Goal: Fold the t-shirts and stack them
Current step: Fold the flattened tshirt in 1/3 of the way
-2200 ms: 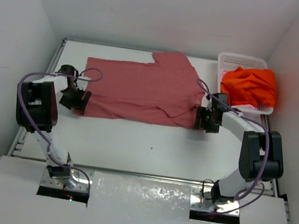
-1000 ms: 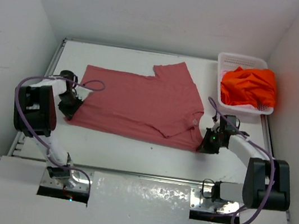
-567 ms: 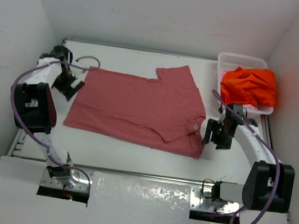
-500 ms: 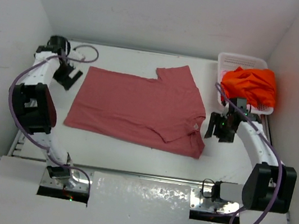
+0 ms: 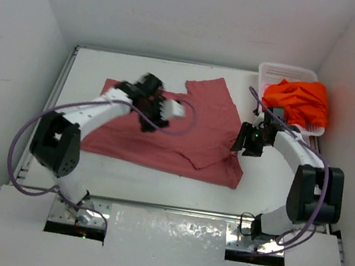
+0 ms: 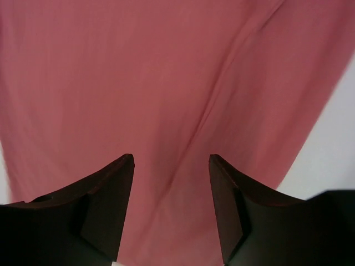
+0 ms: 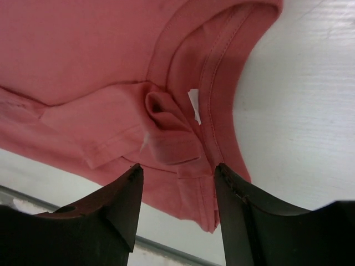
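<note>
Left tool (image 6: 171, 163) now above t-shirt (image 5: 202, 127), apparently empty.

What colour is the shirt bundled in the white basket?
The bundled shirt is bright orange; the top view shows it best.

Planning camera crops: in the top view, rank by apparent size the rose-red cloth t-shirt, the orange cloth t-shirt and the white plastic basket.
1. Dusty rose-red cloth t-shirt, spread flat: clearly largest.
2-3. White perforated plastic basket and bright orange cloth t-shirt heaped in it: nearly alike, basket's outline slightly bigger.
</note>
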{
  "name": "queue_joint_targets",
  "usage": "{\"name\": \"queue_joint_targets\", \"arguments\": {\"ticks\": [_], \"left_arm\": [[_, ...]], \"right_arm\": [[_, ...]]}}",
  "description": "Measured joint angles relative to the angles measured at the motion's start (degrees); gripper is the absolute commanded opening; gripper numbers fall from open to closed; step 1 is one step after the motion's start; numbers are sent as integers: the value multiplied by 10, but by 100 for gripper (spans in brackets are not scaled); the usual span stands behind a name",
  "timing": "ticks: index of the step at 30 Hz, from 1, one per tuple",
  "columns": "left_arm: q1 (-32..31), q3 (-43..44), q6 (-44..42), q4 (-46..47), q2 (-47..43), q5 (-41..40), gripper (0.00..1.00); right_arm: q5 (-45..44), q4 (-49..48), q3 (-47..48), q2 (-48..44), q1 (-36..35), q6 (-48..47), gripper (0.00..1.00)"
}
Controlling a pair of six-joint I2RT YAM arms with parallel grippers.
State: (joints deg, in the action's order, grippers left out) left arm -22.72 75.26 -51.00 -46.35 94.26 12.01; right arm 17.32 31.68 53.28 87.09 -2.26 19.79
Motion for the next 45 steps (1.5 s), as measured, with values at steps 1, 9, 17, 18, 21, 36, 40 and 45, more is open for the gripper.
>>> {"name": "queue_joint_targets", "arguments": {"ticks": [1, 9, 17, 18, 21, 36, 40, 45], "left_arm": [[-56, 0, -3, 18, 9, 11, 55], [-302, 24, -42, 117, 103, 38, 54], [-370, 17, -50, 226, 185, -3, 46], [-367, 15, -55, 226, 186, -8, 45], [-360, 12, -70, 223, 186, -8, 46], [-349, -13, -81, 227, 186, -41, 23], [-340, 2, -73, 226, 186, -51, 28], [-336, -6, -71, 244, 186, -62, 0]], "right_arm": [[6, 0, 0, 16, 0, 2, 52], [28, -19, -4, 69, 0, 10, 50], [28, -46, -11, 82, 0, 19, 46], [28, -47, -11, 83, 0, 19, 46], [28, -48, -11, 83, 0, 19, 44], [29, -54, -4, 102, 0, 19, 5], [29, -49, 5, 102, 0, 17, 4], [29, -46, 7, 102, 0, 16, 0]]}}
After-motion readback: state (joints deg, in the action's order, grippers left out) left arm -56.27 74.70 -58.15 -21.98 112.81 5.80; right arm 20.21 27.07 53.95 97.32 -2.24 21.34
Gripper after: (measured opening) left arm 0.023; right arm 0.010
